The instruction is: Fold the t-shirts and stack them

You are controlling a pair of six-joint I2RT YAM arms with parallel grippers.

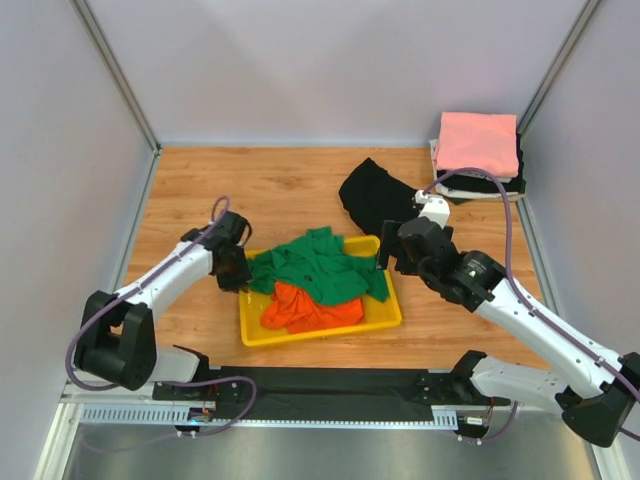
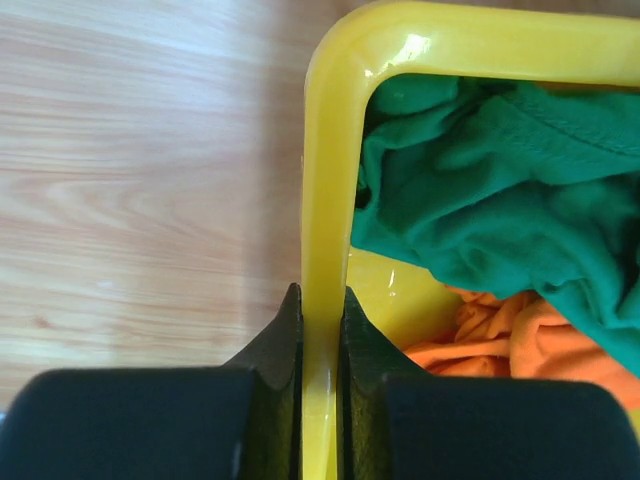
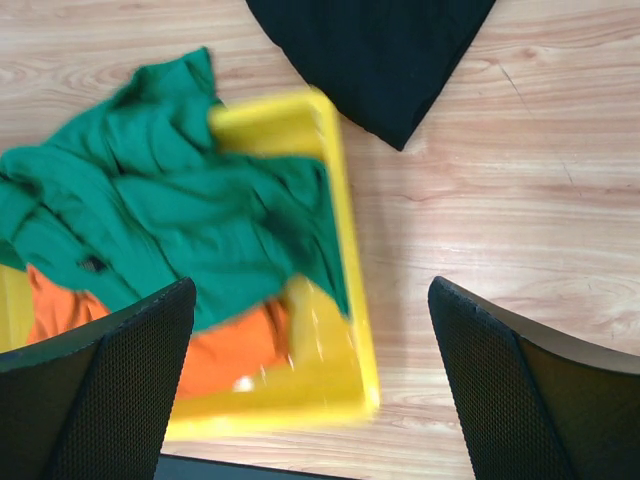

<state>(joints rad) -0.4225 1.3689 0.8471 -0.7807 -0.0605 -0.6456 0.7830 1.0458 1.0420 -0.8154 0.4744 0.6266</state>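
Rim of yellow tray point(image 2: 325, 200) is clamped between the left fingers point(image 2: 272, 350) on the tray's left side, as recorded in the left wrist view. The fingers are narrowed onto the plastic, and no cloth is caught between them. Green t-shirt point(image 2: 480, 190) is seen crumpled inside the tray, near those fingers but apart from them, with orange t-shirt point(image 2: 520, 345) lying under it.

Right fingers point(image 3: 110, 380) are held wide apart above the tray's right edge and the bare desk point(image 3: 500, 220); nothing is gripped. In the right wrist view the green cloth is shown reaching onto the tray's right rim, a part not covered by the left wrist view. Black t-shirt point(image 3: 380, 50) is noted lying loose on the desk beyond the tray, apart from it.

Only in the top view is the far right corner shown: a folded pink t-shirt point(image 1: 477, 142) is laid on top of a stack point(image 1: 512, 170) of folded cloth, well apart from both sets of fingers.
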